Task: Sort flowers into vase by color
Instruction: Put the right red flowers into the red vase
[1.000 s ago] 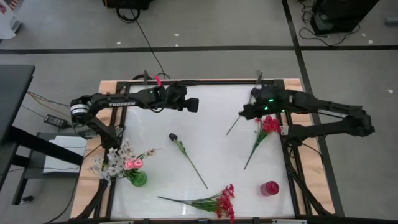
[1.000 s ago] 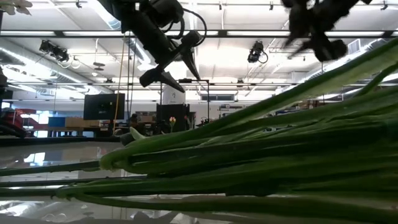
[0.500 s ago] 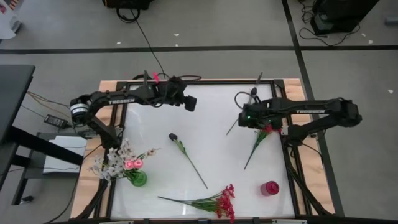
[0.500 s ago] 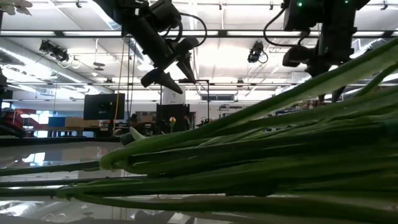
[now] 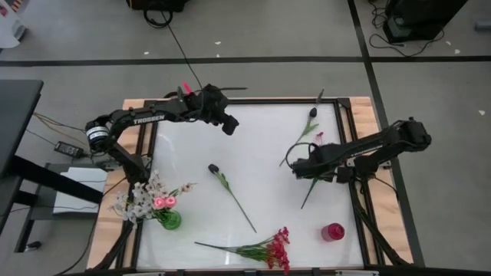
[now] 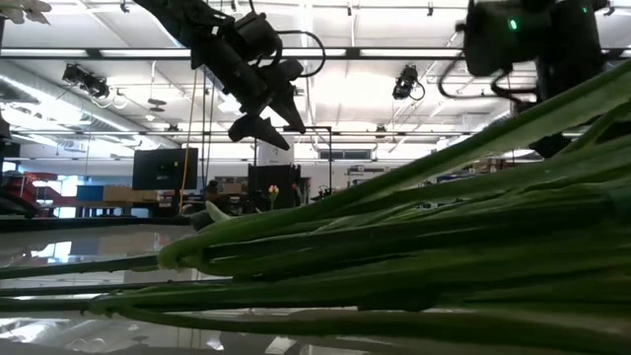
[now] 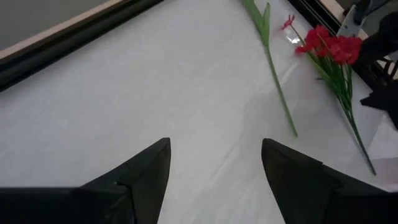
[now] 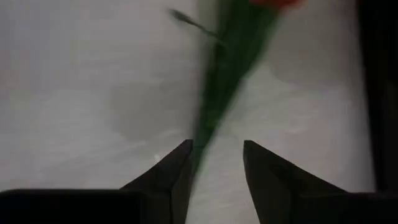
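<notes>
Looking down from the high view, we see the right gripper (image 5: 298,168) low over the white table (image 5: 261,130), right at the red spray (image 5: 311,184) on the table's right side; the spray's green stem runs out past it toward the near edge. Just beyond the gripper, toward the far edge, lies a leafy stem (image 5: 301,139) with a dark bud. The left gripper (image 5: 229,125) hangs near the far left edge, with nothing under it. A dark-bud stem (image 5: 230,193) lies mid-table, well apart from both grippers. At the near left corner a green vase (image 5: 169,221) holds pink and white flowers (image 5: 147,197). A red vase (image 5: 332,231) stands at the near right, and another red spray (image 5: 261,249) lies along the near edge.

In the low view, green stems (image 6: 414,256) fill the foreground. The left gripper (image 6: 264,113) hangs raised, fingers spread and holding nothing.

In the left wrist view, the left fingers (image 7: 146,168) stand wide apart over bare table; ahead lie the leafy stem (image 7: 270,62) and the red spray (image 7: 333,53).

In the right wrist view, the right fingers (image 8: 171,168) are parted a little, and the spray's stem (image 8: 227,87) runs down into the gap between them. We cannot tell whether they touch it.
</notes>
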Controlling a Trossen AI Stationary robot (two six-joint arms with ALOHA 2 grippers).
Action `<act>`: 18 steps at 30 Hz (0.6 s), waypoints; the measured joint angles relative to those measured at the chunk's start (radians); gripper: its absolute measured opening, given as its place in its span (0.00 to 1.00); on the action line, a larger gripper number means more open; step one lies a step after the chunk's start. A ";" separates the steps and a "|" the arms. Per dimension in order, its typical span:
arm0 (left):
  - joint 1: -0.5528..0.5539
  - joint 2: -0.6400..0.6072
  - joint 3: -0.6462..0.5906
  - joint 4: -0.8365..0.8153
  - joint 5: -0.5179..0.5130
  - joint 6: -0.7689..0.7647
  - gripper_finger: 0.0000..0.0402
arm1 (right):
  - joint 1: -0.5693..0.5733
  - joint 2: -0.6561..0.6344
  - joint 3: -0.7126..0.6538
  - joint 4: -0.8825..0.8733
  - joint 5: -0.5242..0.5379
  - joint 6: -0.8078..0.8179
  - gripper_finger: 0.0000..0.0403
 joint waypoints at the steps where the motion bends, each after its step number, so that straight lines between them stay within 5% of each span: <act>1: 0.010 0.000 0.000 0.000 0.014 0.001 0.64 | 0.004 0.008 -0.017 0.007 -0.021 0.025 0.41; 10: 0.072 0.000 0.000 0.000 0.118 0.046 0.64 | -0.003 0.012 -0.107 0.120 0.033 0.142 0.56; 18: 0.076 0.000 0.000 -0.033 0.129 0.046 0.64 | -0.047 0.018 -0.113 0.189 0.056 0.102 0.57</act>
